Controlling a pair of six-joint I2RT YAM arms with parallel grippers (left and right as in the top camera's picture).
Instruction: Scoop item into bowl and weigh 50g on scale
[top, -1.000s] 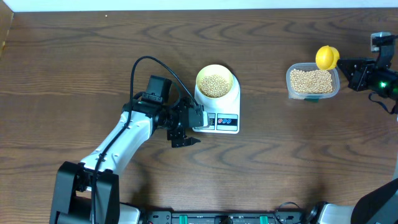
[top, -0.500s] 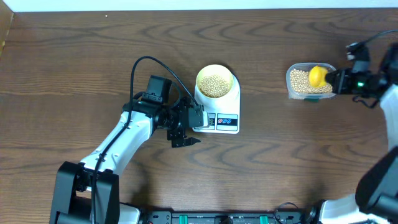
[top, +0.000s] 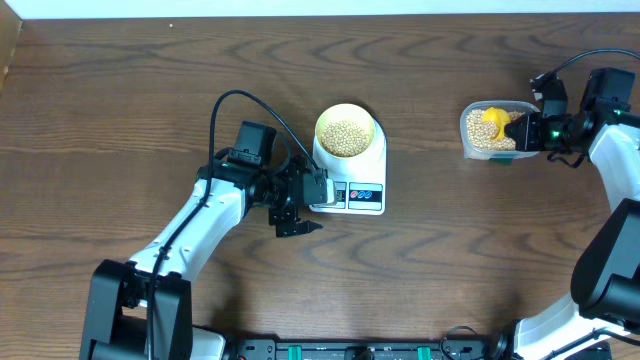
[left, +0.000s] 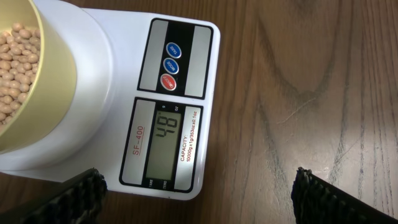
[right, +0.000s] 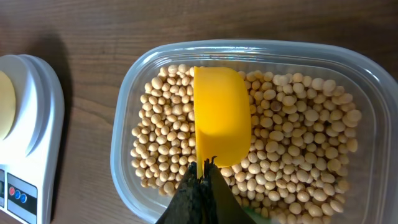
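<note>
Right pincer (right: 202, 167) clamped shut on the handle of a yellow scoop (right: 221, 118). Its cup lies among tan beans (right: 298, 143) in a clear tub (right: 124, 143), tipped on its side. Well to the left on the wooden surface (left: 311, 93), more beans fill the bowl (left: 53, 106) on the scale (left: 118, 74), which reads 48. Left pincer (left: 205, 196), spread wide and empty, hovers just before the scale.

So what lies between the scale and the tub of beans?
Only bare wooden tabletop separates the digital scale and the plastic tub, as the overhead view shows.
</note>
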